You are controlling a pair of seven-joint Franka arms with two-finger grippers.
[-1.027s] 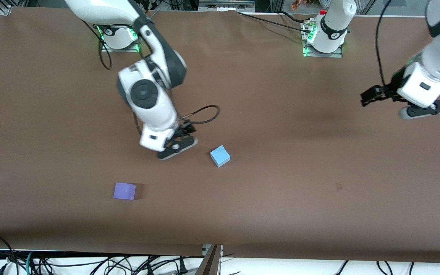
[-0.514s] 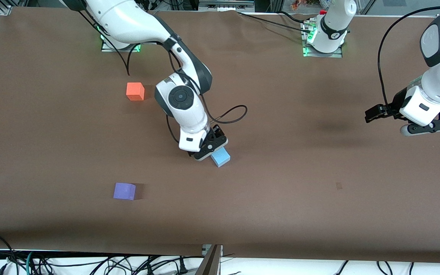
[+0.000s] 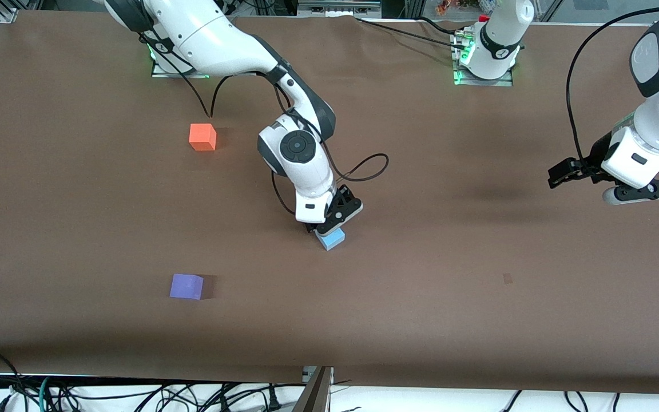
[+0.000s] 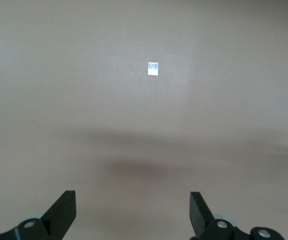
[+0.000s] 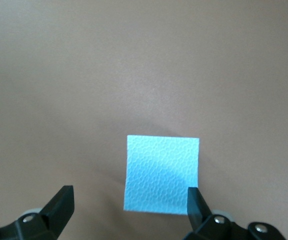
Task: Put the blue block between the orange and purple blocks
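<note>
The light blue block [image 3: 333,240] lies on the brown table near its middle. My right gripper [image 3: 328,229] is low right over it, open. In the right wrist view the blue block [image 5: 162,172] lies between the open fingers, close to one fingertip [image 5: 195,201]; the right gripper [image 5: 129,205] holds nothing. The orange block [image 3: 202,137] sits toward the right arm's end, farther from the front camera. The purple block [image 3: 186,286] sits nearer to the camera than the orange one. My left gripper [image 3: 644,193] waits open and empty above the left arm's end [image 4: 132,210].
The brown table cover [image 3: 449,320] is bare around the blocks. A small pale mark [image 3: 507,278] lies on it toward the left arm's end, also showing in the left wrist view [image 4: 153,68]. Cables hang along the table's front edge.
My right arm has swung toward the table's middle and come down over the blue block, uncovering the orange block. The left arm has shifted slightly. The blocks have not moved.
</note>
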